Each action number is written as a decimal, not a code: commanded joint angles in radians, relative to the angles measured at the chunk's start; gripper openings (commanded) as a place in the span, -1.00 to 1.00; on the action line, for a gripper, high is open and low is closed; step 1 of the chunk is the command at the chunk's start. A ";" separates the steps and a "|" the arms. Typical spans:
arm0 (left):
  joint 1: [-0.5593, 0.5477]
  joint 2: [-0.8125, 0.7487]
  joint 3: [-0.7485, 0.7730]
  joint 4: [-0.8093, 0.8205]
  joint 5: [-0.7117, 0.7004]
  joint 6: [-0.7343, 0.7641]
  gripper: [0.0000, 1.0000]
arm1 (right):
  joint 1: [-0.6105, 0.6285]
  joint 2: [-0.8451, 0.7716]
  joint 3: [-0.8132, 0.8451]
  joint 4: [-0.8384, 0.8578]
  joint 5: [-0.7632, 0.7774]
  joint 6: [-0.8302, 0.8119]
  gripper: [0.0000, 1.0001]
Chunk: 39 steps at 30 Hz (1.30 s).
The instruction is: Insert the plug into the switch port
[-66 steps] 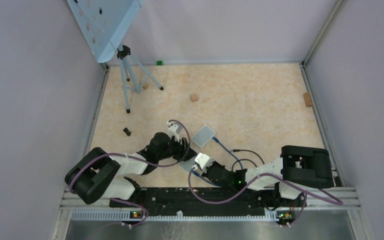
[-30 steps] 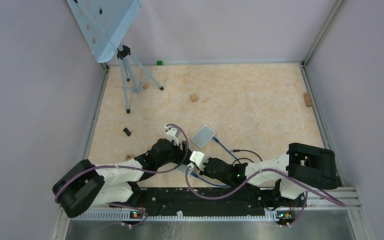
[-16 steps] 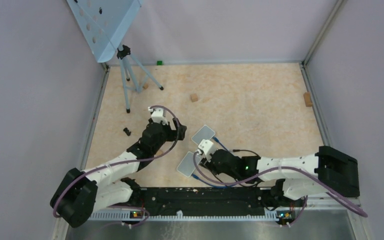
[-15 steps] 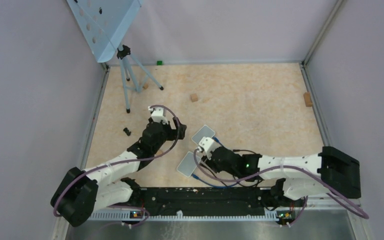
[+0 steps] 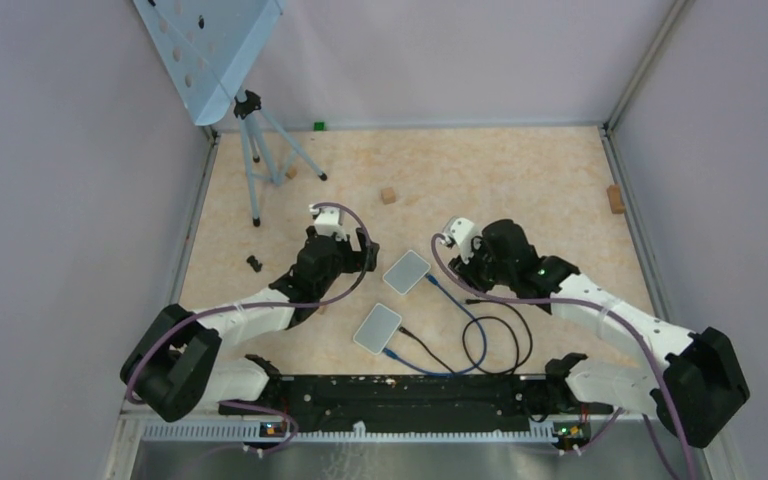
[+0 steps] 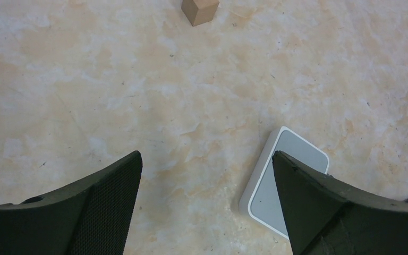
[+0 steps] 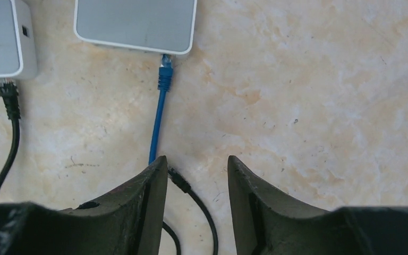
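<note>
From above, two small grey boxes lie on the counter, about in the middle and a bit toward the near edge. They are the far switch and the near switch. The blue plug sits at the right side of the far switch. Its blue cable runs back toward the near edge. A black cable makes a loop beside it. The left gripper is just left of the far switch. The right gripper is just right of it. A wooden block lies farther back.

The left wrist camera shows the left gripper open very wide, with nothing in it. Bare counter and part of the far switch show between its fingers. Most of the far switch peeks out from behind the right finger.

The right wrist camera shows the right gripper about half open, and it holds nothing. The blue plug has its tip right at the edge of the far switch, at a port. I cannot tell how deep it goes in. A black plug sits at the near switch.
</note>
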 commanded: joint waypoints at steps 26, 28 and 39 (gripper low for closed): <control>0.004 0.037 0.038 0.022 -0.018 0.054 0.93 | -0.082 0.381 0.049 -0.224 -0.181 -0.710 -0.21; 0.003 0.042 0.043 0.019 -0.019 0.055 0.93 | -0.083 0.402 0.049 -0.217 -0.192 -0.713 -0.26; 0.003 0.045 0.052 0.003 -0.026 0.059 0.93 | -0.097 0.400 0.078 -0.110 -0.369 -0.568 -1.00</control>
